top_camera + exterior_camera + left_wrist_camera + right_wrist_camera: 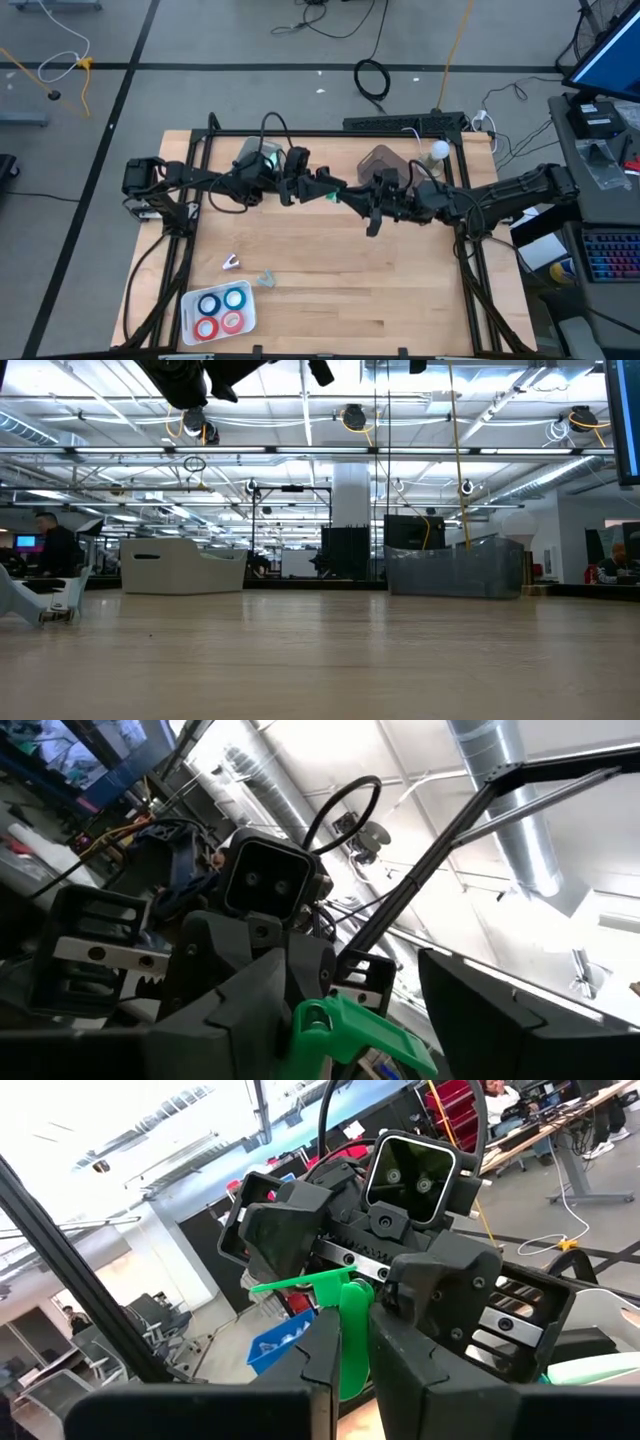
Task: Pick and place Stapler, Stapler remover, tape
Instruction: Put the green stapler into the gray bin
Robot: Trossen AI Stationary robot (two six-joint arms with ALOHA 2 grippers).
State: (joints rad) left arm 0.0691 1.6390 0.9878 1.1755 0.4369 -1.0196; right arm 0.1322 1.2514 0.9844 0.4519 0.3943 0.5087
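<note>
Above mid-table, right gripper pinching green tool, left gripper spread beside it.

Mid-tabletop airspace blocked by both arms, left hand and right hand met above centre. Near-left corner taken by white tray with tape rolls; small white tool and clear piece lying beside. Near-right tabletop left bare, passage open.

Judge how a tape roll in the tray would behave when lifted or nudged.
The tape rolls are small rings, probably light. Lying flat in the white tray, they likely slide; on edge, one could roll.
</note>
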